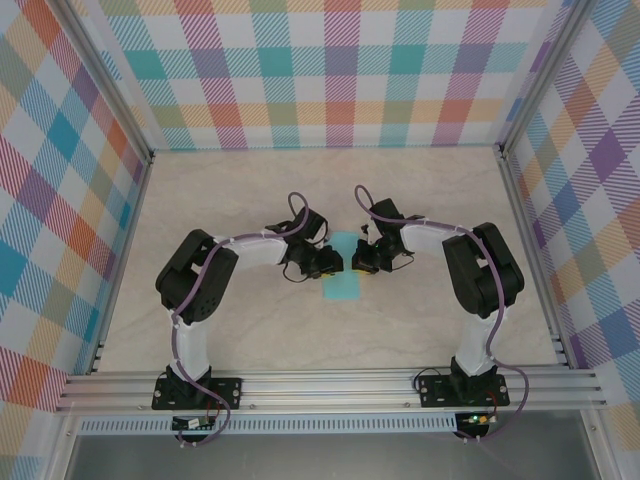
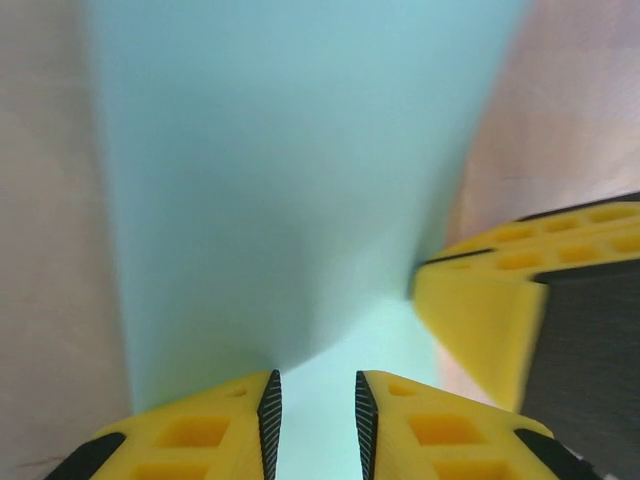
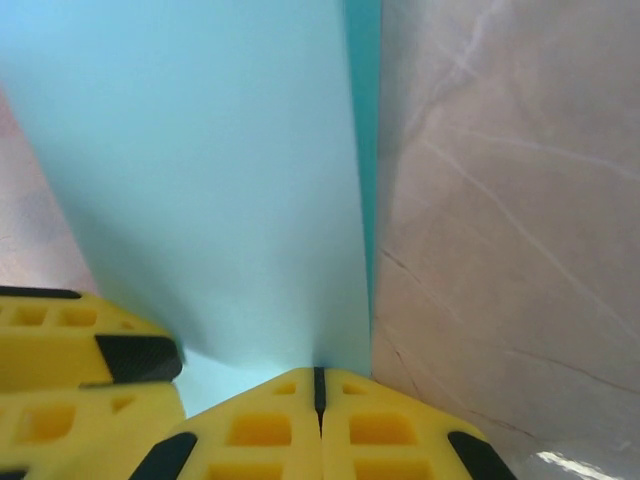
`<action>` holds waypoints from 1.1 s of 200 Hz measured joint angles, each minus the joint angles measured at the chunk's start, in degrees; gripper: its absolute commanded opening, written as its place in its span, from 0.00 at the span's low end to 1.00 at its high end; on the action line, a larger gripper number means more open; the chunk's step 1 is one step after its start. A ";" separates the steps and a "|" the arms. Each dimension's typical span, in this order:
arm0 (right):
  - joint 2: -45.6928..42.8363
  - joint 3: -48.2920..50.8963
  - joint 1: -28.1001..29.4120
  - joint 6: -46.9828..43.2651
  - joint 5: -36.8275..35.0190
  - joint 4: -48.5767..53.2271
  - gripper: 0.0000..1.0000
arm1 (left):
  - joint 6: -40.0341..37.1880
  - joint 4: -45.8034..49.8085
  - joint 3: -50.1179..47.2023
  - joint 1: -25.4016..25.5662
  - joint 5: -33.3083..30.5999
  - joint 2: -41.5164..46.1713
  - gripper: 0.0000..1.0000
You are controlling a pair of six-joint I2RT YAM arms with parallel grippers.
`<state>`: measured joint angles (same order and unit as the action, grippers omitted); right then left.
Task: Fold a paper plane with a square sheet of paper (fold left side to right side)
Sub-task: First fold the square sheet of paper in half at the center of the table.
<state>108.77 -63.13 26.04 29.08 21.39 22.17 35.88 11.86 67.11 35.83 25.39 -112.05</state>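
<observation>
The turquoise paper (image 1: pixel 342 282) lay on the table (image 1: pixel 250 190). The left gripper (image 2: pixel 318 405) had a narrow gap above the paper, and the right gripper (image 3: pixel 320 378) was pressed together at its right side. I think a sideways pull could shift the layers and make a crooked crease.

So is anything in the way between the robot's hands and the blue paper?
No, nothing visible stands between. The paper is right at both: the right gripper looks shut on its edge, the left gripper has its jaws slightly apart over it.
</observation>
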 measured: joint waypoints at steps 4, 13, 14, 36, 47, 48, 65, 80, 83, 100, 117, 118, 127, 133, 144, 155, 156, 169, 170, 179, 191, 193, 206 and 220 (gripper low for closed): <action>0.00 0.00 0.00 0.00 -0.04 0.00 0.05 | -0.11 -0.28 -0.28 -0.15 0.09 0.00 0.28; 0.04 -0.04 0.00 0.00 -0.07 0.04 0.05 | -0.15 -0.50 -0.42 -0.35 0.26 0.00 0.28; 0.04 -0.07 0.00 0.00 -0.07 0.04 0.05 | -0.17 -0.52 -0.44 -0.37 0.26 0.00 0.28; 0.04 -0.11 0.00 -0.02 -0.09 0.17 0.05 | -0.63 -1.62 -1.25 -0.66 0.70 0.09 0.27; 0.07 -0.11 0.02 -0.04 -0.09 0.20 0.05 | -0.76 -2.45 -1.84 -0.98 1.29 0.28 0.27; 0.07 -0.11 0.02 -0.04 -0.09 0.20 0.05 | -0.76 -2.60 -1.97 -1.03 1.42 0.31 0.27; 0.07 -0.15 0.07 -0.17 -0.09 0.22 0.05 | -0.94 -3.50 -3.19 -1.60 2.01 1.01 0.27; 0.07 -0.20 0.07 -0.24 -0.17 0.26 0.05 | -1.29 -2.97 -4.37 -2.45 1.90 2.29 0.28; 0.07 -0.20 0.07 -0.28 -0.20 0.26 0.05 | -1.46 -2.75 -4.59 -2.64 1.70 2.58 0.28; 0.07 -0.22 0.11 -0.46 -0.31 0.33 0.05 | -2.38 -1.01 -5.49 -3.69 0.74 4.50 0.28; 0.07 -0.26 0.17 -0.46 -0.35 0.39 0.05 | -2.97 0.31 -5.92 -4.28 0.46 6.64 0.27; 0.07 -0.26 0.17 -0.48 -0.37 0.39 0.05 | -2.99 0.33 -5.95 -4.31 0.46 6.73 0.27; 0.07 -0.31 0.22 -0.50 -0.39 0.44 0.05 | -3.17 0.39 -6.08 -4.48 0.59 7.89 0.27; 0.07 -0.33 0.22 -0.61 -0.48 0.44 0.05 | -3.19 0.17 -6.21 -4.48 0.72 8.59 0.26; 0.07 -0.35 0.26 -0.70 -0.55 0.48 0.05 | -3.17 -0.15 -6.27 -4.48 1.51 9.81 0.25; 0.07 -0.42 0.28 -0.85 -0.66 0.61 0.05 | -3.10 -0.92 -6.27 -4.33 2.43 10.40 0.25; 0.07 -0.42 0.28 -0.85 -0.68 0.61 0.05 | -3.10 -1.03 -6.27 -4.31 2.54 10.40 0.25; 0.07 -0.48 0.33 -0.87 -0.76 0.68 0.05 | -3.02 -2.23 -6.27 -3.80 3.72 10.36 0.25; 0.07 -0.48 0.35 -0.87 -0.76 0.68 0.05 | -2.99 -2.25 -6.27 -3.76 3.78 10.34 0.25; 0.09 -0.55 0.35 -0.87 -0.79 0.79 0.05 | -2.86 -2.78 -6.19 -3.32 4.35 10.03 0.25; 0.22 -0.74 0.37 -0.87 -0.81 1.05 0.05 | -2.75 -3.37 -5.44 -2.23 5.09 8.48 0.24; 0.22 -0.76 0.37 -0.87 -0.81 1.05 0.05 | -2.73 -3.39 -5.31 -2.10 5.16 8.26 0.24; 0.22 -0.81 0.39 -0.87 -0.87 1.11 0.05 | -2.67 -4.09 -4.17 -0.66 5.53 5.70 0.24; 0.22 -0.85 0.48 -0.87 -1.03 1.22 0.05 | -2.64 -4.63 -3.41 0.42 5.62 3.23 0.24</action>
<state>108.99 -63.99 26.52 28.21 20.36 23.40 33.23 7.22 63.70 36.25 31.00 -108.81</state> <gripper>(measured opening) 0.052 0.239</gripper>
